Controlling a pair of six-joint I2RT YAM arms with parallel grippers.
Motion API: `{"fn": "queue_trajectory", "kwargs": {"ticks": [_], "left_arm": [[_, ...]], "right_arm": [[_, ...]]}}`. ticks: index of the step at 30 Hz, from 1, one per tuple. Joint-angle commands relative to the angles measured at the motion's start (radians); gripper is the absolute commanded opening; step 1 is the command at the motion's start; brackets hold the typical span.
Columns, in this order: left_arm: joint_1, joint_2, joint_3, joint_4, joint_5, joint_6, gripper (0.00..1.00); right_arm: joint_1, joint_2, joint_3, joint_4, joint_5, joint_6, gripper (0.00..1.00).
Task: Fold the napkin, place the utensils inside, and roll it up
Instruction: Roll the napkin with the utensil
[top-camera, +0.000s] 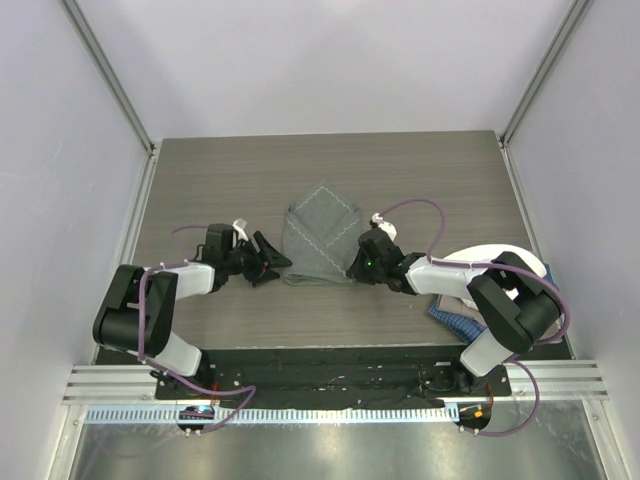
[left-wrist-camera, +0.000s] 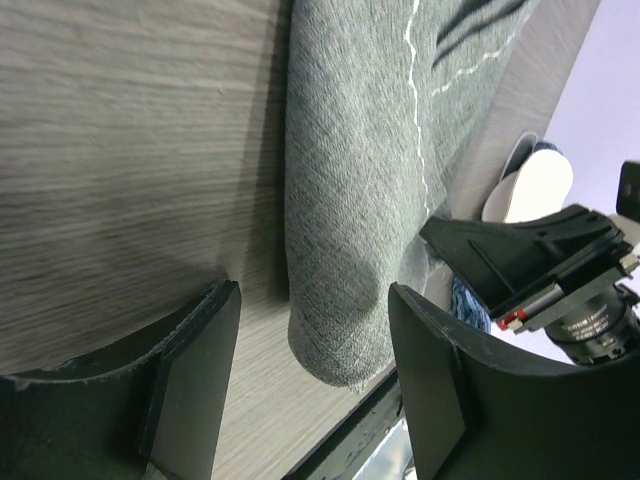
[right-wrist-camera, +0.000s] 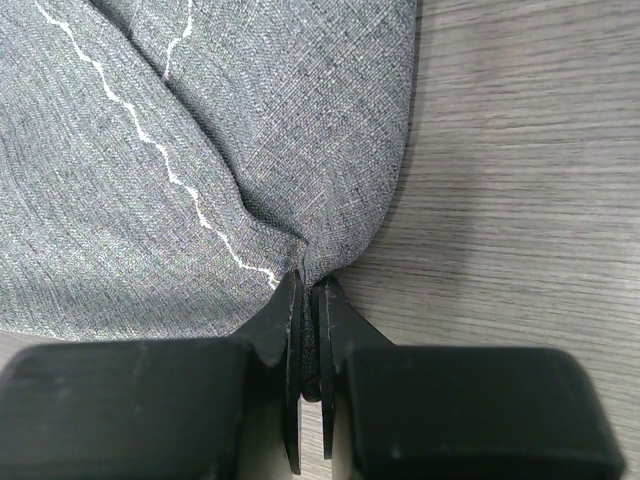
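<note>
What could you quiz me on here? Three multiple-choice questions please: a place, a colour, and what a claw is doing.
1. Where does the napkin lie?
A. between the left gripper and right gripper
B. at the far left corner
C. hanging off the near edge

2. What colour is its stitching?
A. red
B. pale white
C. black

3. What is the right gripper doing?
A. gaping over bare wood
B. pinching the napkin's corner
C. holding a spoon

Answers: 1 A, the top view shows it between both arms' tips; 2 B, white lines cross the grey cloth; 3 B, its fingers meet on the fabric.
</note>
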Motion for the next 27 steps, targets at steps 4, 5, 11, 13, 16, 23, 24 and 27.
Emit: {"fn": "queue_trajectory", "kwargs": {"ticks": [4,5,11,13,16,23,24,27], "left_arm": [[-0.028,-0.021,-0.029,0.016,0.030,0.014,0.69],[-0.030,-0.026,-0.029,0.016,0.032,0.017,0.69],[-0.046,-0.003,-0.012,0.004,0.048,0.031,0.65],[-0.051,0.008,-0.009,0.005,0.051,0.030,0.62],[-0.056,0.020,-0.005,0.005,0.053,0.030,0.54],[-0.059,0.037,0.020,0.013,0.058,0.034,0.34],[-0.059,0.040,0.023,0.013,0.061,0.033,0.34],[-0.059,0.045,0.031,0.013,0.071,0.030,0.30]], "right_arm": [[0.003,0.013,-0.028,-0.086,0.085,0.010,0.01],[0.002,0.013,-0.029,-0.088,0.090,0.009,0.01],[0.002,0.004,-0.032,-0.100,0.104,0.009,0.01],[0.002,0.002,-0.029,-0.103,0.110,0.009,0.01],[0.003,0.001,-0.029,-0.106,0.117,0.010,0.03],[0.002,-0.016,-0.029,-0.111,0.125,-0.002,0.19],[0.002,-0.021,-0.029,-0.111,0.125,-0.005,0.22],[0.003,-0.033,-0.028,-0.115,0.134,-0.016,0.38]]}}
